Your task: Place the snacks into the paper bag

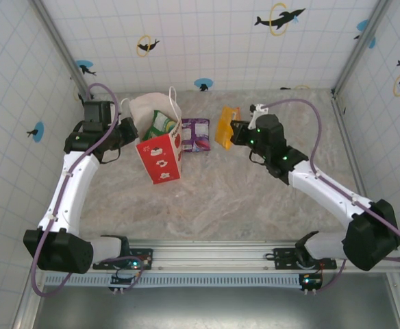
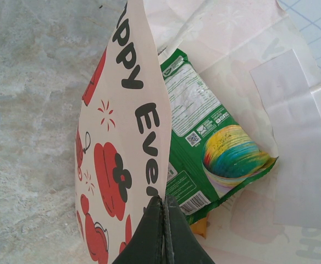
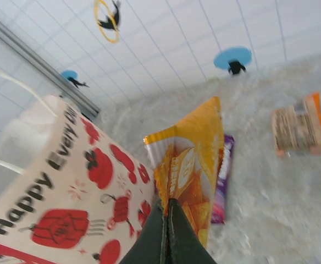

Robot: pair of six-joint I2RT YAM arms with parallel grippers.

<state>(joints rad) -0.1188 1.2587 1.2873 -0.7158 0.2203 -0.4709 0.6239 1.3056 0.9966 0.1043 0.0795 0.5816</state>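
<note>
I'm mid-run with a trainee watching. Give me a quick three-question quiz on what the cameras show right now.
1. True or false: the green packet is inside the paper bag.
2. The right gripper is shut on: A nothing, B the orange packet, C the green packet.
3. Fill in: the left gripper is shut on the edge of the ___.
Key: 1 true; 2 B; 3 paper bag.
</note>
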